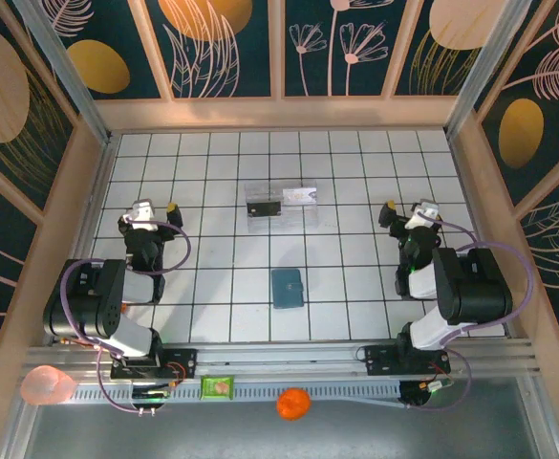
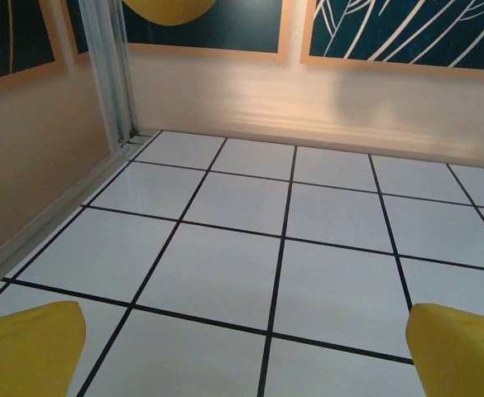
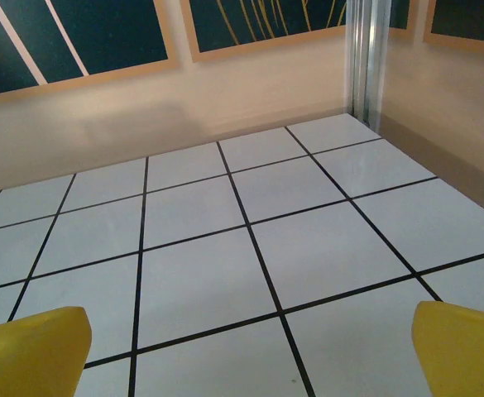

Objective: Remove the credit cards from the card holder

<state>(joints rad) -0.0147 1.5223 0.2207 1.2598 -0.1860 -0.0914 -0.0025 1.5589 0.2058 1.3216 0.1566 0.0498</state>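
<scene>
The card holder [image 1: 287, 287] is a small dark teal wallet lying closed and flat on the white tiled table [image 1: 212, 306], near the front middle. The credit cards are hidden. My left gripper [image 1: 152, 204] hovers at the left side, well away from the holder, open and holding nothing. In the left wrist view its yellow fingertips [image 2: 26, 351] stand wide apart over bare tiles. My right gripper [image 1: 410, 204] is at the right side, also open and apart from the holder. Its yellow fingertips [image 3: 465, 347] frame bare tiles in the right wrist view.
A clear plastic tray [image 1: 281, 218] stands behind the holder at the back middle, with a white piece and a dark piece in it. Peach walls enclose the table on three sides. An orange ball [image 1: 293, 403], a pink object [image 1: 48, 384] and a green packet [image 1: 218, 386] lie beyond the front rail.
</scene>
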